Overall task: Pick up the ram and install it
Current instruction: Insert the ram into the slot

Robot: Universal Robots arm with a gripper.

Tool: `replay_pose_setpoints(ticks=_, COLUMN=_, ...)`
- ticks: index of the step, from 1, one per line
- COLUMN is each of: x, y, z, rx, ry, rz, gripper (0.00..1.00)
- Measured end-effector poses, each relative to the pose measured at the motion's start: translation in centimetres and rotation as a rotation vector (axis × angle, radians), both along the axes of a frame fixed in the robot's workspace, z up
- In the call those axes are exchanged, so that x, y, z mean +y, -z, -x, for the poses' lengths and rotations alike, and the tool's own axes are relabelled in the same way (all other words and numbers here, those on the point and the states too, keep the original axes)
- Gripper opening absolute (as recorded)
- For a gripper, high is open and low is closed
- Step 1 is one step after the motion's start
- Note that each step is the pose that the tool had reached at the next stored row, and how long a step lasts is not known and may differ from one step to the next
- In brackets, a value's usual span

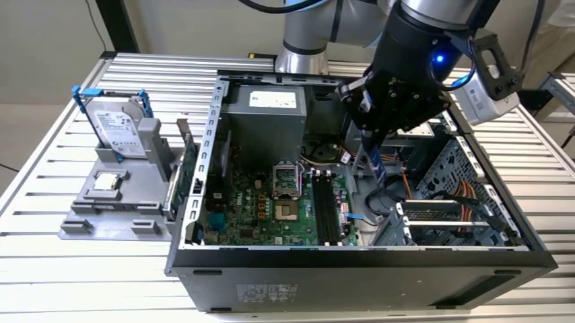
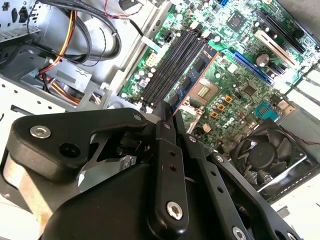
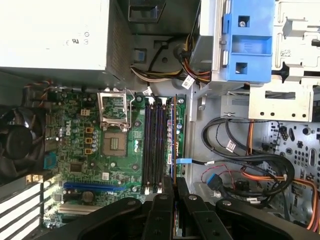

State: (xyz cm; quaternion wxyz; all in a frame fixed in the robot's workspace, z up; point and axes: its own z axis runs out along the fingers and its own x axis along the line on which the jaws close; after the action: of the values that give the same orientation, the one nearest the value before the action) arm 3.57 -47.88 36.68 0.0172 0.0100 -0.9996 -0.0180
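My gripper (image 1: 371, 139) hangs over the open computer case (image 1: 359, 259) and is shut on the ram (image 1: 378, 163), a narrow blue stick pointing down toward the motherboard (image 1: 269, 212). In the exterior view the ram sits above and to the right of the black memory slots (image 1: 325, 210), not touching them. In the second wrist view the ram (image 2: 194, 79) reaches out from the black fingers (image 2: 165, 125), alongside the slots (image 2: 172, 67). In the first wrist view the ram (image 3: 173, 145) shows edge-on, just beside the slots (image 3: 152, 145), with the gripper (image 3: 174, 184) behind it.
A silver hard drive in a blue bracket (image 1: 120, 129) and a small square chip (image 1: 108, 180) sit on a grey stand at the exterior view's left. Inside the case are the power supply (image 1: 269, 111), the processor socket (image 1: 285, 180), a drive cage (image 1: 467, 202), loose cables (image 3: 250, 170) and a fan (image 2: 265, 152).
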Motion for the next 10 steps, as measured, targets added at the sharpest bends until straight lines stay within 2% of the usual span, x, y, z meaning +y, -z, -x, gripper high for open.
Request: replay_pose_setpoints(ticks=10, x=0.02, y=0.29, z=0.00, rx=0.0000, ry=0.000, rz=0.0000, gripper=0.00)
